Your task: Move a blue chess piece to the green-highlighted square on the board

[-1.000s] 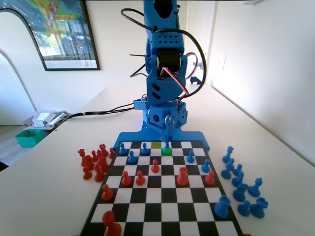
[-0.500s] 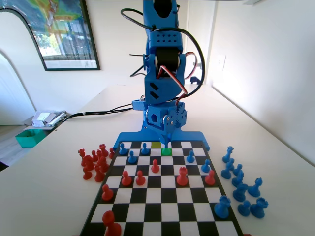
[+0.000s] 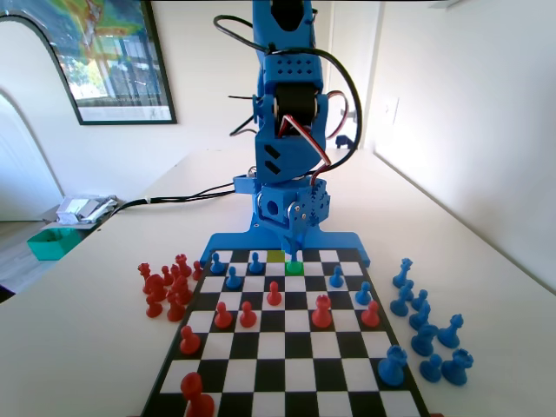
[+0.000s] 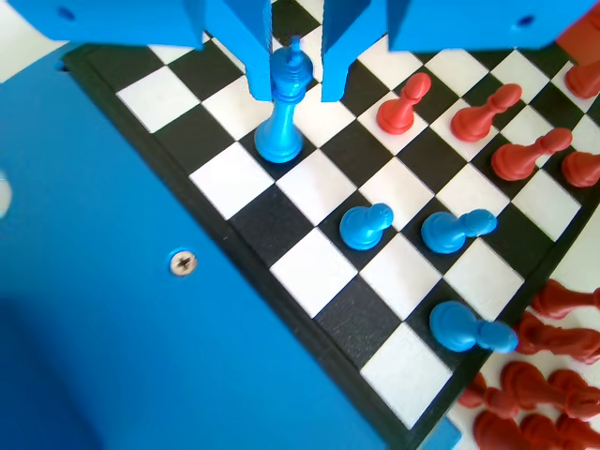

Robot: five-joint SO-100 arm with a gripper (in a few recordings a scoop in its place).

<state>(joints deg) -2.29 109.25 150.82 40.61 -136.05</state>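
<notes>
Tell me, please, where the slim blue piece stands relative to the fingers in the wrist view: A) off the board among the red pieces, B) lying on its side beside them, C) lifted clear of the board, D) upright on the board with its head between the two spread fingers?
D: the blue piece stands upright, base on the board, its head between the spread fingers, a gap showing only on the right.

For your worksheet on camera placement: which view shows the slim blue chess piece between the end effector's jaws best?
The wrist view: the blue chess piece stands upright, fully visible, between open jaws. In the fixed view it is tiny on the green-highlighted square.
</notes>
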